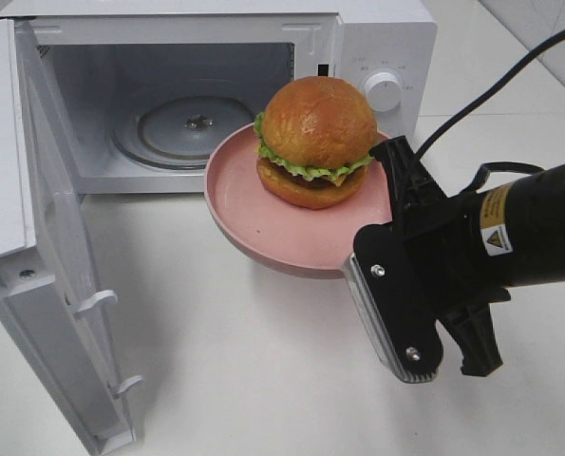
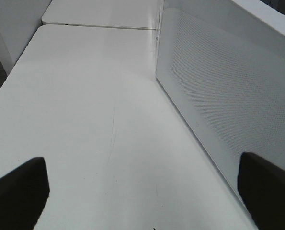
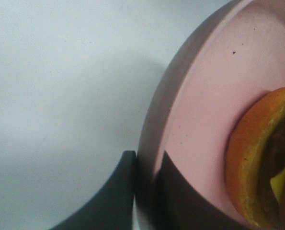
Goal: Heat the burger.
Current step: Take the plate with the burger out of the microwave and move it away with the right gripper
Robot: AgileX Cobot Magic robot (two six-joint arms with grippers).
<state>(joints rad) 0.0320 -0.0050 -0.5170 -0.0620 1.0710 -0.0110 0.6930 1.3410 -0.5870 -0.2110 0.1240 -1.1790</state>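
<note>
right gripper (image 3: 144, 191) clamped on pink plate (image 3: 199, 96) rim

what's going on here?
The right tool is shut on the rim of the pink plate, holding it off the table in front of the open microwave. The burger sits on the plate. The turntable inside is bare, so the plate isn't in yet. The left tool is open beside the microwave, holding nothing.

Yellow warning label (image 1: 496, 220) on right arm; wording unreadable.
</note>
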